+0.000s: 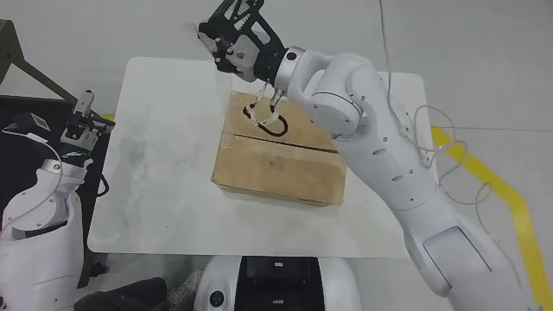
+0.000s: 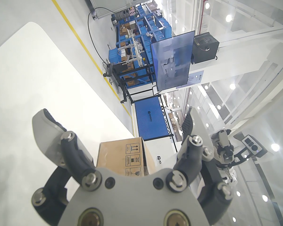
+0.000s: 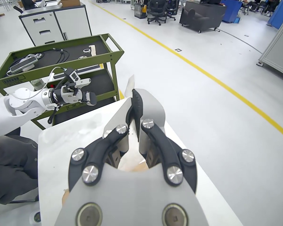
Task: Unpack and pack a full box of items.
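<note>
- One cardboard box (image 1: 276,157) is your task's thing. It sits on the middle of the white table (image 1: 155,164), flaps down, with a seam running across its top.
- Expect stiff walls but flaps that bend. If it is full, as the task says, it will likely be heavy, so don't plan on lifting it by a flap. Take hold at a flap's free edge along the seam and fold it back.
- You cannot see what is inside, because the closed flaps hide it all.
- Your right gripper (image 3: 134,105) is held up above the far part of the table, beyond the box. Its jaws are pressed together on a thin pale strip (image 3: 129,83) that sticks out past the tips. It may be tape off the box, but you can't be sure.
- If the strip is tape, it will be light, limp and sticky, so it may cling to the pads when you let go.
- A pale loop (image 1: 270,121) shows over the far flap under the right wrist. Whether it is cable or tape is not clear.
- Your left gripper (image 2: 118,121) hangs off the table's left side, well apart from the box, with its jaws spread wide and holding nothing.
- A green cart (image 3: 14,80) stands past the table's corner. Its top tray carries a phone-like device (image 3: 22,64) and a dark cable (image 3: 59,55), neither of which looks like part of the packing.
</note>
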